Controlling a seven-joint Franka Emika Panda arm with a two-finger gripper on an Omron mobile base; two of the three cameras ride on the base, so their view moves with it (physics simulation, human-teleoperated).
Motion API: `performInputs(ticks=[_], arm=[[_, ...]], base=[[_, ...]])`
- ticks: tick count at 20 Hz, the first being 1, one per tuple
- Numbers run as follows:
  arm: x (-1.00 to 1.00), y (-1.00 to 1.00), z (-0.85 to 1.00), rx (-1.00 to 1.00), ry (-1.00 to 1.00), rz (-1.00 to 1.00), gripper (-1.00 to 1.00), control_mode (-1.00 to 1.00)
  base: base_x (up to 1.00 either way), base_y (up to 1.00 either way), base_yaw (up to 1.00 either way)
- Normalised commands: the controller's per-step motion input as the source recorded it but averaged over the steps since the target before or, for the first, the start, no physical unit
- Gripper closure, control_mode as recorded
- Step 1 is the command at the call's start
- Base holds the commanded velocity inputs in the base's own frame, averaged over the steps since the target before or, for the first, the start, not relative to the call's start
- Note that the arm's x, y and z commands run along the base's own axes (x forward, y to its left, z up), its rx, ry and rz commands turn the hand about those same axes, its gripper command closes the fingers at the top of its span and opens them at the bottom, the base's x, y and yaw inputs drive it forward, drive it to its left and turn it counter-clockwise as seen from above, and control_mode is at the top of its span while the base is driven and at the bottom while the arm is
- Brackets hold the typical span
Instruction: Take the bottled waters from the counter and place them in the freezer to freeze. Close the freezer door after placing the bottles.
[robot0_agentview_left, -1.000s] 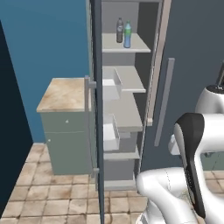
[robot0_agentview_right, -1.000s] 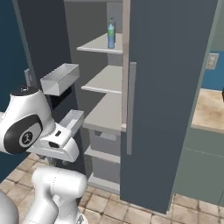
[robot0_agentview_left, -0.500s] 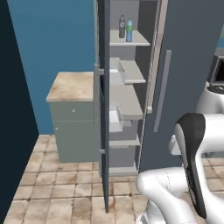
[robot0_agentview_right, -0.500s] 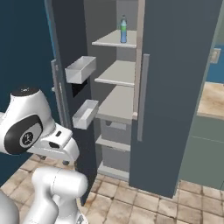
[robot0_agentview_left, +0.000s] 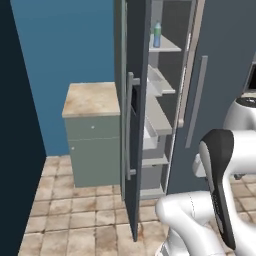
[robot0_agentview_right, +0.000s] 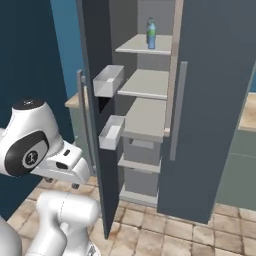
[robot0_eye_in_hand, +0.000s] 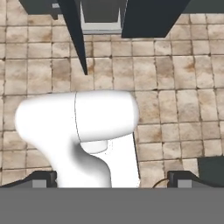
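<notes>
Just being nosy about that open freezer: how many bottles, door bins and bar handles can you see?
Bottles: 2
Door bins: 2
Bar handles: 2
Total: 6

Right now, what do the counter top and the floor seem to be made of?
The counter top looks like polished beige stone: marbled brown patches on a smooth slab. The floor looks like matte stone or ceramic tile: square beige pieces with dark grout lines and mottled stains.
</notes>
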Motion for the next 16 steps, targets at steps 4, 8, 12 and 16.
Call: performInputs(ticks=[4, 8, 12, 16], arm=[[0.0, 0.0, 0.0, 0.0, 0.0, 0.0, -1.0, 1.0], [0.0, 0.0, 0.0, 0.0, 0.0, 0.0, -1.0, 1.0], [0.0, 0.0, 0.0, 0.0, 0.0, 0.0, -1.0, 1.0], [0.0, 0.0, 0.0, 0.0, 0.0, 0.0, -1.0, 1.0]], base=[[0.0, 0.43, -0.2], [0.02, 0.41, -0.21], [0.13, 0.4, -0.19], [0.31, 0.39, -0.14]])
